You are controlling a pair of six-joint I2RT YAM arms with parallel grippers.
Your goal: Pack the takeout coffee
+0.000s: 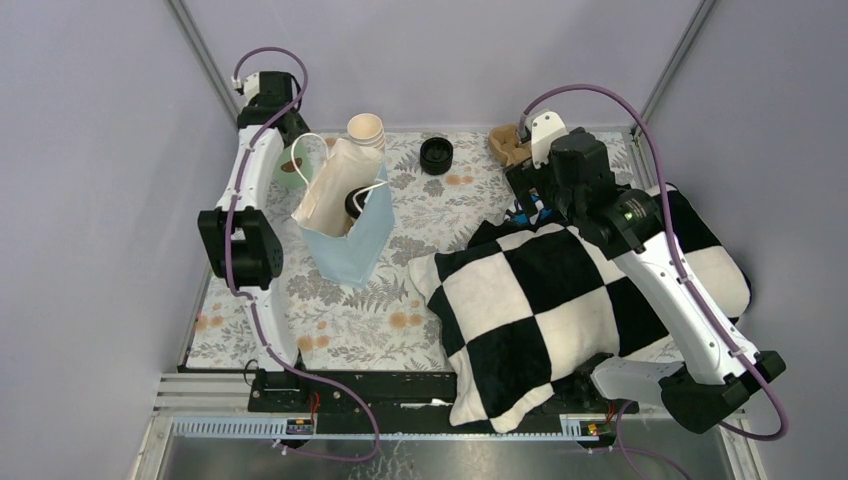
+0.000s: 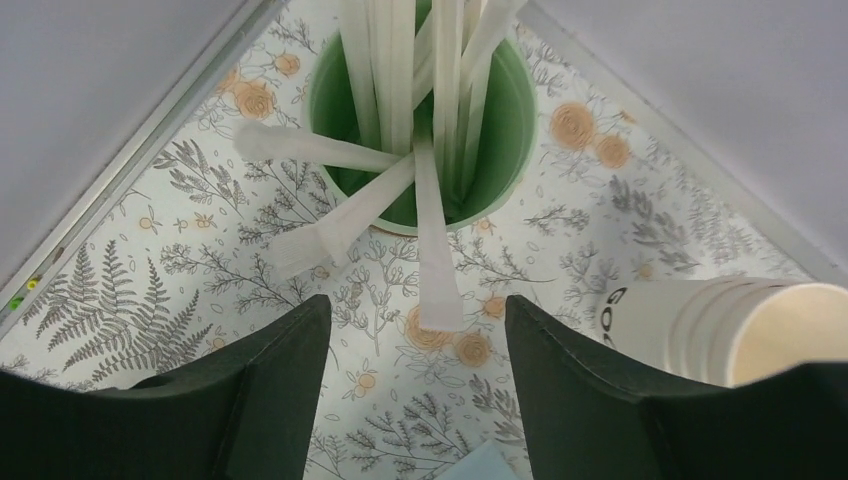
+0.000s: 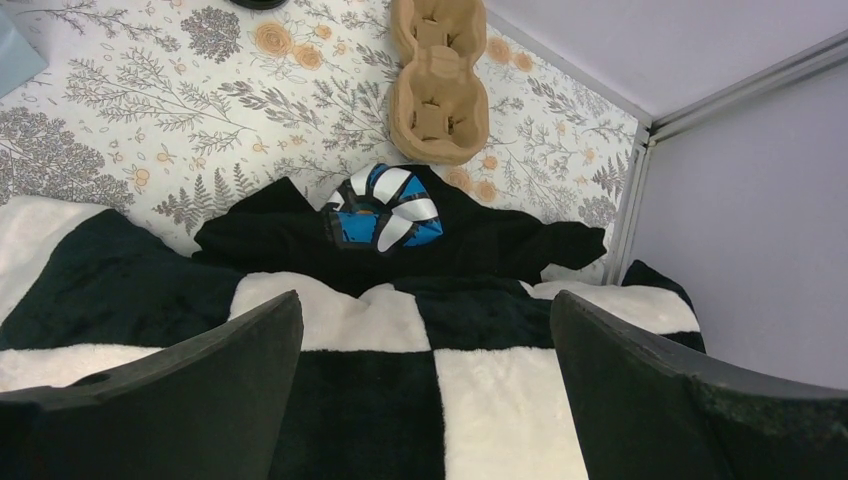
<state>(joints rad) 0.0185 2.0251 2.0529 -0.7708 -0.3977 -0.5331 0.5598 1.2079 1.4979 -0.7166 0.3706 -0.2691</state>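
The takeout coffee (image 1: 357,203) shows only as a round black lid in the open mouth of the light-blue and cream paper bag (image 1: 345,235), which stands at the middle left of the table. My left gripper (image 2: 418,320) hovers open behind the bag, with nothing between its fingers. It faces a mint-green cup of white sticks (image 2: 420,120). My right gripper (image 3: 425,320) is open over the checkered blanket (image 3: 490,400) at the right and holds nothing.
A stack of nested cream cups (image 2: 720,325) lies just right of the left gripper. A loose black lid (image 1: 436,155) and a cardboard cup carrier (image 3: 437,85) sit at the back. A blue-and-white object (image 3: 385,208) rests on black cloth.
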